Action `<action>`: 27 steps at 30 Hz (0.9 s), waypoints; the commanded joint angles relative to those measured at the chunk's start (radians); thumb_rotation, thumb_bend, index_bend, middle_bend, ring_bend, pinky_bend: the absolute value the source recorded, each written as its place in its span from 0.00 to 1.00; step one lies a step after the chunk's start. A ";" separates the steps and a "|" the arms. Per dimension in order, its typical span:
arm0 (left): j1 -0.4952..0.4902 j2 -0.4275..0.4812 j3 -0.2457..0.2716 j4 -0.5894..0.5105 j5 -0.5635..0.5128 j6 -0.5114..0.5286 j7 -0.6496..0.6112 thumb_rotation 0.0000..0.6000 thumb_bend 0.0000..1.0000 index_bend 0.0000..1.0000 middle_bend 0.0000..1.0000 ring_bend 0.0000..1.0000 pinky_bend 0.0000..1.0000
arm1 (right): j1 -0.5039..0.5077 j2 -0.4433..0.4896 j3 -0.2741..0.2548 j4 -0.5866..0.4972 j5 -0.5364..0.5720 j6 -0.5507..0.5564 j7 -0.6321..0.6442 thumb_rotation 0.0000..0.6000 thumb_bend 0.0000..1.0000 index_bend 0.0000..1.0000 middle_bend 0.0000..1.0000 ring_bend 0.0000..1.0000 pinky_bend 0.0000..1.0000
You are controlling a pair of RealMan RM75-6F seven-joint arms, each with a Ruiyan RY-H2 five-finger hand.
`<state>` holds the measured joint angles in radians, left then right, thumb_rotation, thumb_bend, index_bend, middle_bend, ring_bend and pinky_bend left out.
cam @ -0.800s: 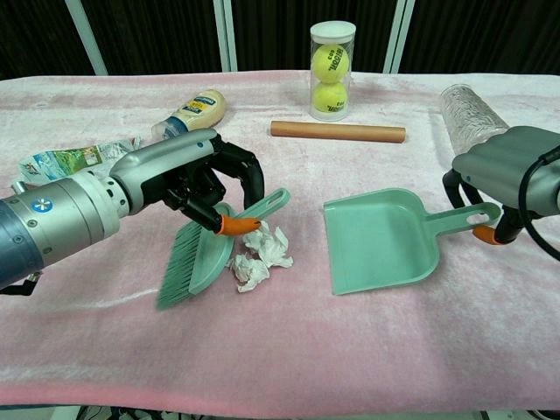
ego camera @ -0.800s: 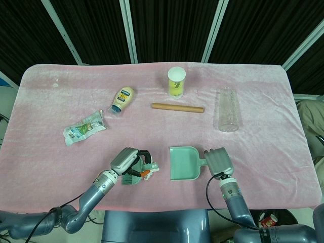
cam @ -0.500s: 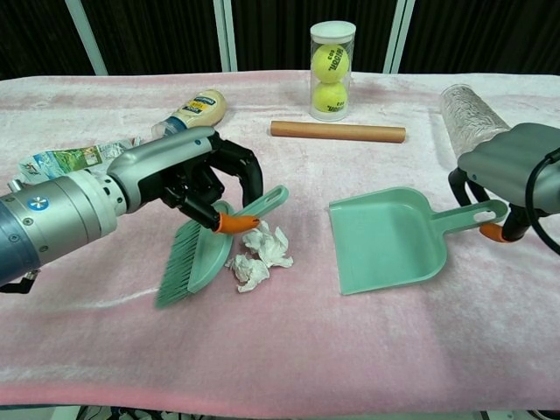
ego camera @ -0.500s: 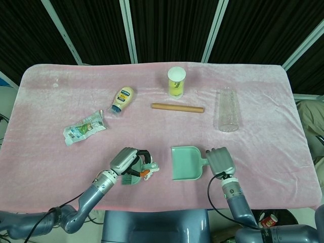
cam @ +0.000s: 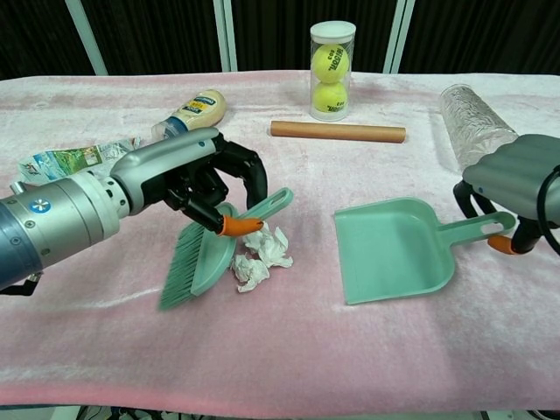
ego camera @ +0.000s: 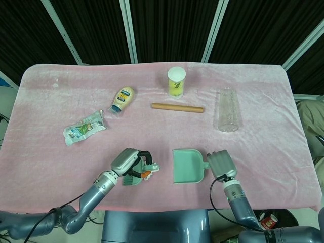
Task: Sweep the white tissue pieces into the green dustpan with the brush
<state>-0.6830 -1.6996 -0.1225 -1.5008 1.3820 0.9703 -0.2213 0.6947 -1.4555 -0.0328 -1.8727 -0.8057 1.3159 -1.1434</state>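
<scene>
Dustpan (cam: pixel 395 249) drifts right w/ my right hand (cam: pixel 516 179) gripping its handle, widening gap from tissue pieces (cam: pixel 260 258). Left hand (cam: pixel 206 179) stays wrapped round brush (cam: pixel 203 254); sweep's longer now.

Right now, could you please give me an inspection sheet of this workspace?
Surface: pink cloth covering the table.
Job's things: brush tilted beside white tissue pieces; green dustpan apart from them, empty.
Clutter: mayonnaise bottle, crumpled wrapper, wooden rod, tennis ball tube, clear bottle lying down.
Hands: left hand holds the brush; right hand grips the dustpan handle.
Cables: black cable at the right wrist.
Surroundings: dark curtain behind.
</scene>
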 commanded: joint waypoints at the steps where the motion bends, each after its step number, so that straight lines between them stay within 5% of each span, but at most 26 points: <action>1: 0.000 -0.003 0.000 0.002 0.000 0.001 0.001 1.00 0.39 0.58 0.61 0.91 1.00 | -0.002 -0.011 -0.004 0.006 -0.004 -0.001 -0.001 1.00 0.47 0.66 0.61 0.68 0.82; 27: -0.075 -0.185 -0.073 0.110 -0.042 -0.030 0.016 1.00 0.39 0.58 0.61 0.91 1.00 | 0.001 -0.040 0.012 0.016 0.010 0.003 -0.012 1.00 0.47 0.66 0.61 0.68 0.82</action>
<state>-0.7475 -1.8667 -0.1860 -1.4058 1.3443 0.9435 -0.2096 0.6951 -1.4955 -0.0216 -1.8569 -0.7952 1.3183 -1.1548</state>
